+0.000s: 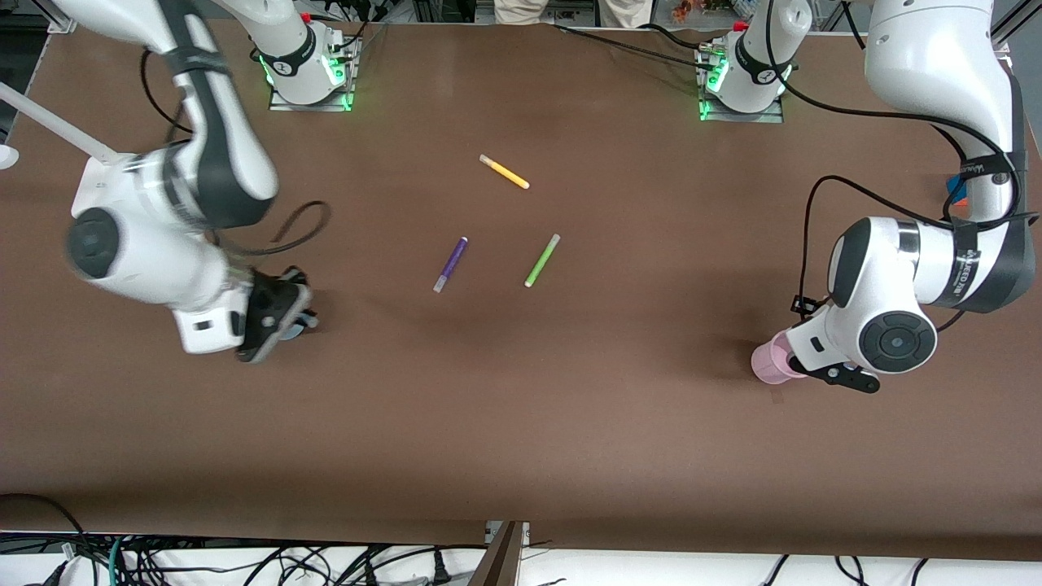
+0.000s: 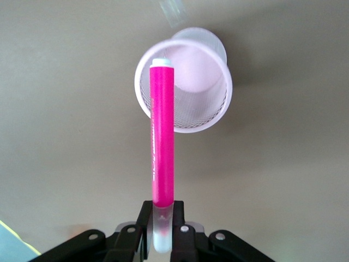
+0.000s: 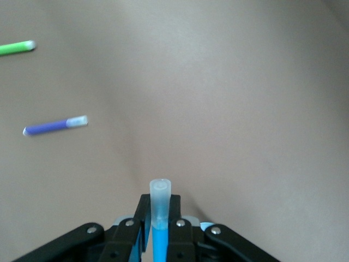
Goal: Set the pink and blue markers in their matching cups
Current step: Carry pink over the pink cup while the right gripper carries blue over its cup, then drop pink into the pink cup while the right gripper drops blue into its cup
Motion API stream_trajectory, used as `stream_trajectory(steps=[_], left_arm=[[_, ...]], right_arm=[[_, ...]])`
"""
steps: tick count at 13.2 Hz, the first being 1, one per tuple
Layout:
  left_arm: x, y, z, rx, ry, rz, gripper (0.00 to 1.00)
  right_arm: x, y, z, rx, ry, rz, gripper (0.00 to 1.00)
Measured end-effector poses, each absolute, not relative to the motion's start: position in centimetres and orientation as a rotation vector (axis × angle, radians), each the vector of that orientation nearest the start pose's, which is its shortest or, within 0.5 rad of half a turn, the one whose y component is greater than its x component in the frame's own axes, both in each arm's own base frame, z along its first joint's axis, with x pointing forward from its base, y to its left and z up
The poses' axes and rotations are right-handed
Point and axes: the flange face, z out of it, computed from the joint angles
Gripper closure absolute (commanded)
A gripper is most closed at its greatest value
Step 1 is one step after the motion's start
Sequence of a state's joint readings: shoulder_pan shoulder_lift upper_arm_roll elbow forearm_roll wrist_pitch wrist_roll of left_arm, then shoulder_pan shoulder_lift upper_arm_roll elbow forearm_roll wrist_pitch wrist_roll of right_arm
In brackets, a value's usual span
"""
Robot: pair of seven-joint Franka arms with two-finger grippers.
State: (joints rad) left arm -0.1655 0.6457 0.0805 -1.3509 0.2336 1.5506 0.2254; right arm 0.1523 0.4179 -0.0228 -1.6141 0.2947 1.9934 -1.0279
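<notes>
I see the table [image 1: 619, 456] mostly bare brown surface, with a wide free band along its edge nearest the front camera; three loose pens lie mid-table, well apart from both grippers: the yellow marker [image 1: 505, 172] nearest the bases, then the purple marker [image 1: 450, 264] and green marker [image 1: 542, 260] side by side with a gap between them. My left gripper [image 2: 162, 240] hangs at the left arm's end of the table, over the pink cup [image 1: 772, 361]; its fingers are pinched on the pale cap end of the pink marker [image 2: 162, 142]; in the left wrist view the marker's free tip sits over the cup's rim [image 2: 143, 101], and I cannot tell whether it has entered the mouth; the cup stands upright on bare table, open room all round it except under the arm. My right gripper [image 3: 159, 234] is low at the right arm's end of the table; it is clamped on the blue marker [image 3: 158, 243], pale cap pointing out past the fingertips; in the front view a sliver of the blue cup [image 1: 303, 322] shows just beside the gripper, mostly hidden by it; I cannot tell whether marker and cup touch; the right wrist view shows the green and purple markers on the table ahead.
</notes>
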Motion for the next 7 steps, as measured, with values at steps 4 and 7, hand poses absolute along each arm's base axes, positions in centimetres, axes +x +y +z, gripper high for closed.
stream_trajectory(steps=[4,7], left_arm=[[67.2,-3.5,28.4,-2.742,0.613,0.762,0.89],[67.3,-3.5,27.8,-2.709,0.631,0.771,0.0]], right_arm=[[66.5,3.5,36.7,-2.24,-1.58,-0.27,1.0],[66.2,1.4,33.9,-2.053,-1.625,-0.37,1.0]])
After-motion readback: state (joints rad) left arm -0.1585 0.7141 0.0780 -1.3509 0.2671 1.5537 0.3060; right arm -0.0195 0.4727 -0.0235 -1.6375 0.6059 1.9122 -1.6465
